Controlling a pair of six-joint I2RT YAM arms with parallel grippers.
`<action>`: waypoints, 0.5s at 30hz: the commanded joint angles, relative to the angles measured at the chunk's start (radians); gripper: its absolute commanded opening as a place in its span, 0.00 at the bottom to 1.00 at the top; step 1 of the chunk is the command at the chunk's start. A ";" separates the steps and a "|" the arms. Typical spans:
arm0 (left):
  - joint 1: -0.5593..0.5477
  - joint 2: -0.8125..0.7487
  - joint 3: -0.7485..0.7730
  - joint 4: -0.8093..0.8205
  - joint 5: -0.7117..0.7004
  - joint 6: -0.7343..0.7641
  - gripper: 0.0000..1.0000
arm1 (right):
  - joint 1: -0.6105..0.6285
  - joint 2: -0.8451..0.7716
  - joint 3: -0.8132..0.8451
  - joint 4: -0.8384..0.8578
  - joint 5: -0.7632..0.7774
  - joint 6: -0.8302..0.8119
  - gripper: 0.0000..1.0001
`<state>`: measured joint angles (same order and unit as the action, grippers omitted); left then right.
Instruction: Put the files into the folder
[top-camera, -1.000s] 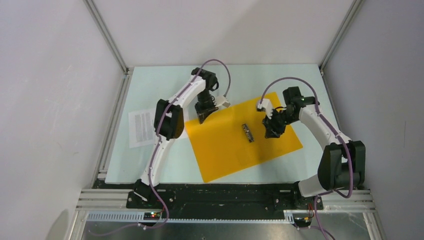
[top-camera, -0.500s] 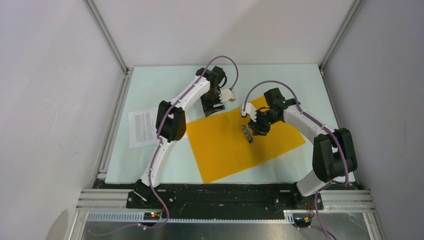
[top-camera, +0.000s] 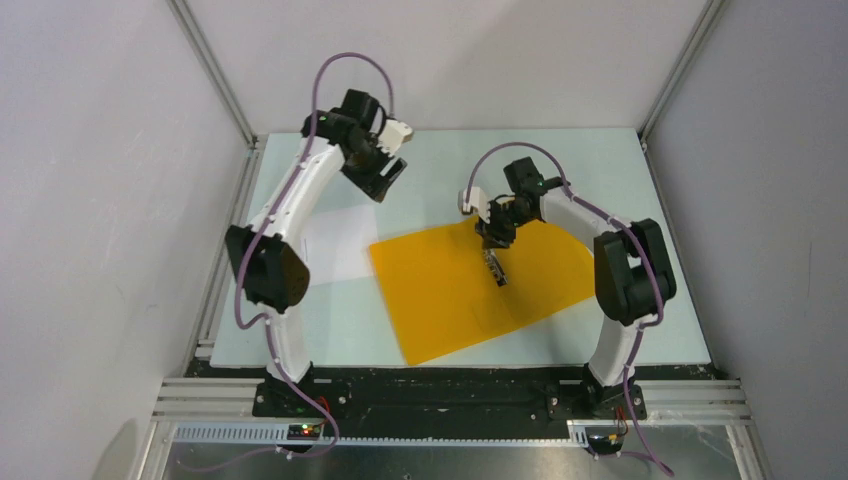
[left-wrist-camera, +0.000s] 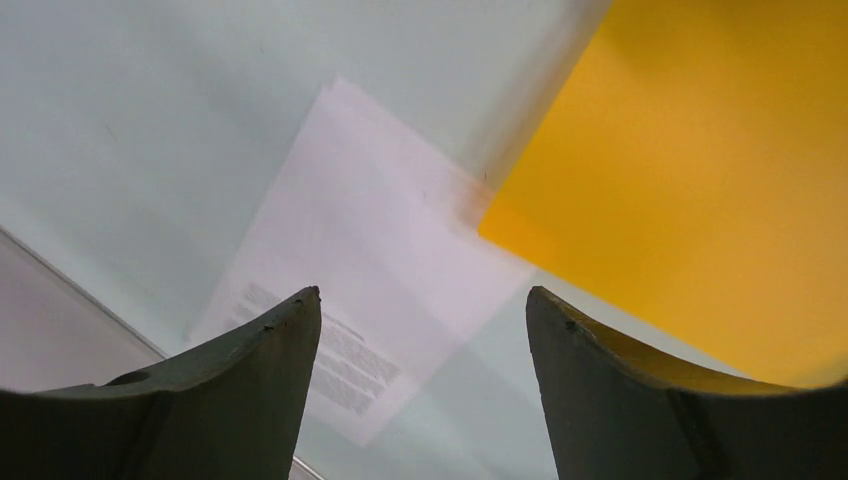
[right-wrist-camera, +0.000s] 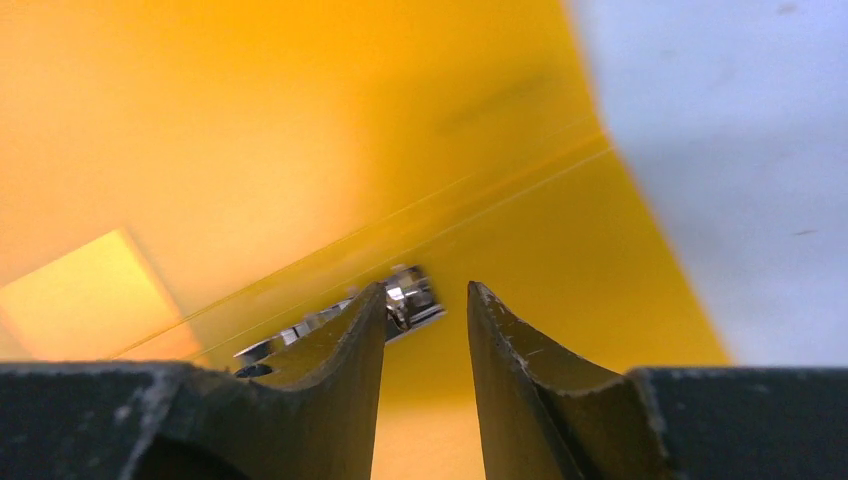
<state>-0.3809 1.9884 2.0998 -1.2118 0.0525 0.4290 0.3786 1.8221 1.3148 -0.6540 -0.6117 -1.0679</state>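
The orange-yellow folder (top-camera: 450, 300) lies flat in the middle of the table, its metal clip (top-camera: 494, 268) showing on the surface. The files (top-camera: 335, 245), white printed sheets, lie just left of it, partly hidden by my left arm. My left gripper (top-camera: 388, 178) hangs high over the far left of the table, open and empty; its wrist view looks down on the files (left-wrist-camera: 370, 290) and the folder's corner (left-wrist-camera: 700, 170). My right gripper (top-camera: 493, 236) hovers over the folder's far edge just beyond the clip (right-wrist-camera: 410, 296), jaws narrowly open with nothing between them (right-wrist-camera: 427, 292).
Pale table surface (top-camera: 600, 160) lies around the folder. Grey enclosure walls and aluminium frame posts (top-camera: 215, 75) bound the table on three sides. A paler rectangle (right-wrist-camera: 85, 295) shows on the folder in the right wrist view.
My left gripper opened at the folder's far left corner, then lifted away to the back left. My right gripper moved left across the folder to the clip and narrowed slightly.
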 joint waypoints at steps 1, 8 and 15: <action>0.039 -0.124 -0.170 0.013 0.059 -0.128 0.79 | -0.033 0.090 0.141 0.136 -0.025 0.114 0.40; 0.131 -0.283 -0.422 0.035 0.053 -0.246 0.85 | -0.056 0.264 0.402 0.113 -0.060 0.333 0.38; 0.380 -0.344 -0.524 0.123 0.073 -0.426 1.00 | -0.047 0.115 0.439 0.115 -0.049 0.512 0.41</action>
<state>-0.1345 1.7267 1.6020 -1.1767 0.1066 0.1616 0.3168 2.0769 1.7115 -0.5526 -0.6350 -0.6975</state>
